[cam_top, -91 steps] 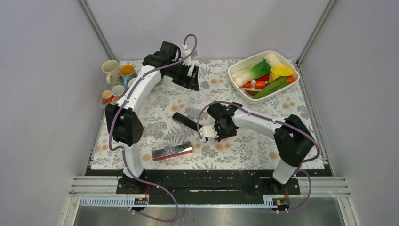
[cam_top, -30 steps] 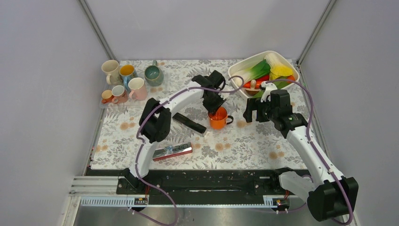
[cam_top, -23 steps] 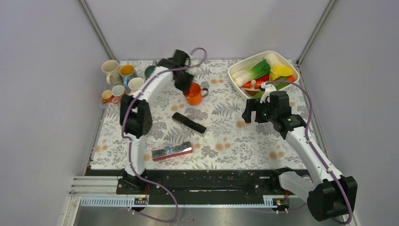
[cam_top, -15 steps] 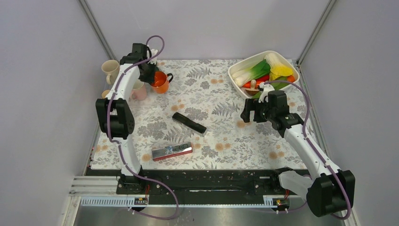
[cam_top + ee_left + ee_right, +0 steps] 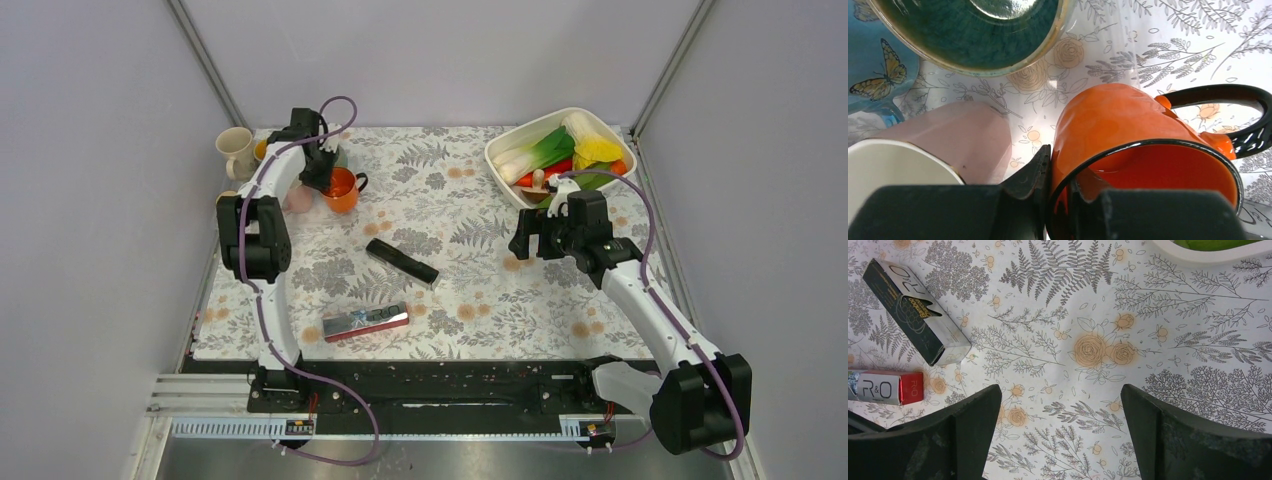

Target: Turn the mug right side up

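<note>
The left gripper [image 5: 1060, 192] pinches the rim of the orange mug [image 5: 342, 189], with one finger [image 5: 1034, 172] outside the wall and the other inside. The mug is mouth up with its handle pointing right. It sits well beyond and to the left of the black box [image 5: 401, 262], just beside a pink cup [image 5: 955, 135] and a teal cup [image 5: 973, 35]. Whether its base touches the cloth [image 5: 470, 200] I cannot tell. The right gripper [image 5: 1060, 432] hovers to the right of the box, fingers spread wide, holding nothing.

Mug [image 5: 342, 190] rear-left w/ other cups [image 5: 236, 150], veg tub [image 5: 527, 129] rear-right, boxes [image 5: 401, 262] centre-front.
</note>
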Motion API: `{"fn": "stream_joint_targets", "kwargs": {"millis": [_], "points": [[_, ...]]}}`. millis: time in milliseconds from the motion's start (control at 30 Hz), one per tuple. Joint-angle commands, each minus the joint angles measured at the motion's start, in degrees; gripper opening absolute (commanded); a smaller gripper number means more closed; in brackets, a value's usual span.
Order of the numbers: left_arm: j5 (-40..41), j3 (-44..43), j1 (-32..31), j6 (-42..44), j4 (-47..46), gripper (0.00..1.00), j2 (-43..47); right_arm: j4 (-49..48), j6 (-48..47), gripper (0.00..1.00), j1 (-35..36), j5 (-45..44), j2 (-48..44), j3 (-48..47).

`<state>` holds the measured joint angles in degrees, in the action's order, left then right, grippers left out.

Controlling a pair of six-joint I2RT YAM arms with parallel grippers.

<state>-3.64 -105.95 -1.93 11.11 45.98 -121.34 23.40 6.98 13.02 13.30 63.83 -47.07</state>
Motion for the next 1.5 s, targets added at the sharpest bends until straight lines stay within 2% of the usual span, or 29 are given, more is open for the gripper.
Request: {"fn": "stream_joint_targets", "kwargs": {"millis": [0, 167, 333, 433, 600, 700, 833, 1233, 1367, 1467], "points": [[1.09, -0.04, 1.62, -0.32, -4.89, 0.00, 0.85, -2.29, 0.82, 0.99, -0.18, 1.44, -0.40, -2.44], [0.63, 1.71, 3.57, -2.13, -5.45, 0.00, 0.86, -2.24, 0.93, 0.99, -0.18, 1.51, -0.37, -1.98], [1.24, 7.84, 3.63, -0.95, -8.78, 0.00, 1.91, -2.32, 1.04, 0.99, -0.19, 1.89, 0.09, -2.13], [0.85, 7.21, 3.62, -0.63, -7.94, 0.01, 1.07, -2.24, 0.91, 0.99, -0.14, 2.08, 0.50, -2.43], [-1.33, 5.84, 3.60, -1.09, -7.01, 0.38, 1.60, -2.22, 0.96, 0.99, -0.18, 2.40, 0.50, -2.47], [-1.95, 5.05, 3.52, -1.20, -6.65, 0.50, 2.74, -2.23, 0.98, 0.99, -0.18, 2.40, 0.46, -2.25], [-3.23, 3.47, 3.47, -0.97, -5.48, 0.55, 4.56, -2.30, 0.98, 0.99, -0.16, 2.56, 0.74, -2.24], [-8.71, 0.70, 2.82, -1.94, -2.41, 0.57, 8.83, -2.28, 0.54, 0.99, -0.18, 2.97, 1.87, -3.12], [-10.10, -3.15, 2.80, -2.67, 0.40, 0.62, 10.69, -2.33, 0.49, 0.99, -0.17, 2.41, 1.97, -3.27], [-10.02, -3.83, 2.82, -4.05, 0.37, 0.76, 14.25, -2.46, 2.14, 0.99, -0.25, -3.65, 1.86, -3.34]]}}
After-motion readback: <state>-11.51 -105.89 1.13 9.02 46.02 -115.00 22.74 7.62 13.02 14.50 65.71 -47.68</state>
